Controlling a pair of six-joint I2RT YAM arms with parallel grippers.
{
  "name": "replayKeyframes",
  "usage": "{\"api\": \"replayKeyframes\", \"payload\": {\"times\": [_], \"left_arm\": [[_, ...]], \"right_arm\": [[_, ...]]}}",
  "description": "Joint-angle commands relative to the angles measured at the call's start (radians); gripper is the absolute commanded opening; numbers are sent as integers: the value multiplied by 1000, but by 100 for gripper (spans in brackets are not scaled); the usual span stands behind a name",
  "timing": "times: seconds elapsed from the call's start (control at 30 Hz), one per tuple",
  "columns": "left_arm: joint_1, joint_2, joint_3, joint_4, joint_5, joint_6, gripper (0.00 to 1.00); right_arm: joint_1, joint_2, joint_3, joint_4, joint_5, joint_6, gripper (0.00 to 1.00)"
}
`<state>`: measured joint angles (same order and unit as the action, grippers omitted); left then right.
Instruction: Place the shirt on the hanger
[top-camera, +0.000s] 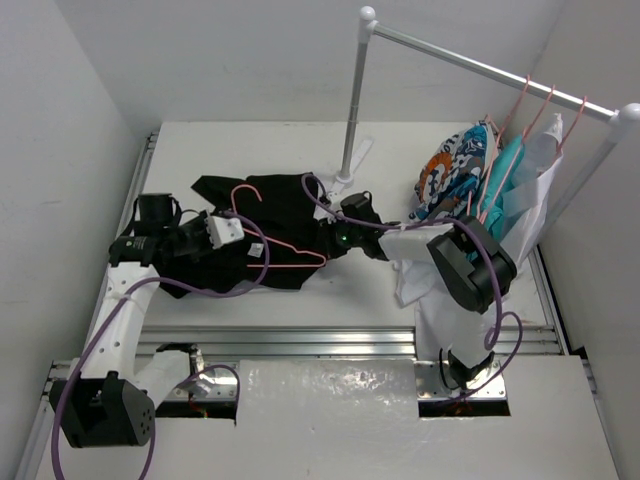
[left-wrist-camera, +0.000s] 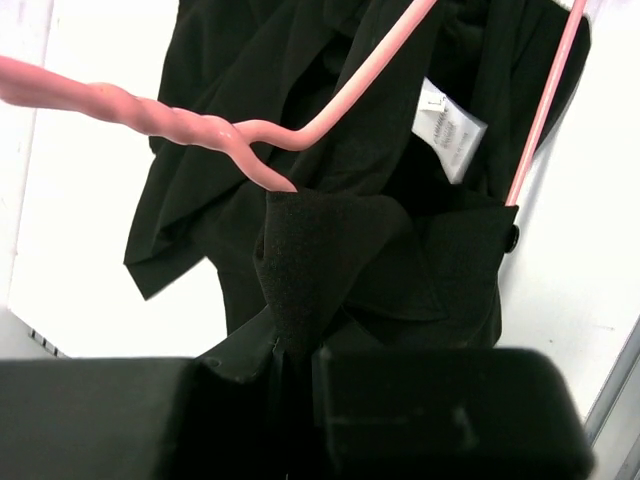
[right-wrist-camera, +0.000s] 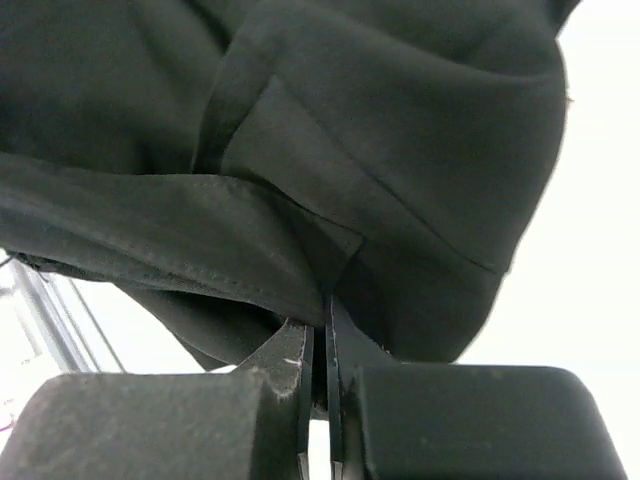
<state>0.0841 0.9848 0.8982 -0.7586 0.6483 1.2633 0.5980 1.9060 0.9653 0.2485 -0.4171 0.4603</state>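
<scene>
The black shirt (top-camera: 290, 215) lies crumpled on the white table, and the pink hanger (top-camera: 285, 258) rests on top of it with its hook (top-camera: 243, 193) toward the back. My left gripper (top-camera: 252, 246) reaches in from the left and is shut on a raised fold of the shirt (left-wrist-camera: 320, 250). In the left wrist view the hanger wire (left-wrist-camera: 330, 110) crosses just above that fold, beside the white neck label (left-wrist-camera: 448, 130). My right gripper (top-camera: 333, 236) is at the shirt's right edge. Its fingertips (right-wrist-camera: 296, 350) are shut on a hem of the shirt (right-wrist-camera: 300, 230).
A white clothes rack (top-camera: 355, 100) stands at the back right. On its rail hang an orange-blue patterned garment (top-camera: 450, 170), a teal garment (top-camera: 505, 175) and a white one (top-camera: 545, 175), on pink hangers (top-camera: 522, 100). A metal rail (top-camera: 300, 345) runs along the table's near edge.
</scene>
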Motion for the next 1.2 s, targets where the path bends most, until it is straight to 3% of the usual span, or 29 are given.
{"api": "replayKeyframes", "payload": {"times": [0.0,0.03,0.13,0.3,0.47,0.7,0.97,1.1,1.17], "left_arm": [[6,-40,-2,54,-65,10,0],[6,-37,-11,120,-97,-8,0],[3,6,-42,237,-241,-93,0],[-7,-11,-67,345,-272,-133,0],[-12,-17,-74,507,-412,-248,0],[-46,-32,-111,550,-509,-167,0],[-175,-12,-197,630,-676,-157,0],[-182,23,-131,605,-658,-258,0],[-188,32,-107,569,-626,-295,0]], "right_arm": [[-26,-64,0,-134,200,-1,0],[-26,-118,-7,-155,307,-5,0],[-23,-220,-42,-182,397,-17,0],[32,-260,-7,-282,483,-68,0],[34,-303,19,-342,527,-72,0],[42,-329,90,-429,624,-118,0],[137,-303,325,-583,800,-219,0],[183,-291,332,-583,741,-206,0],[197,-294,323,-530,625,-177,0]]}}
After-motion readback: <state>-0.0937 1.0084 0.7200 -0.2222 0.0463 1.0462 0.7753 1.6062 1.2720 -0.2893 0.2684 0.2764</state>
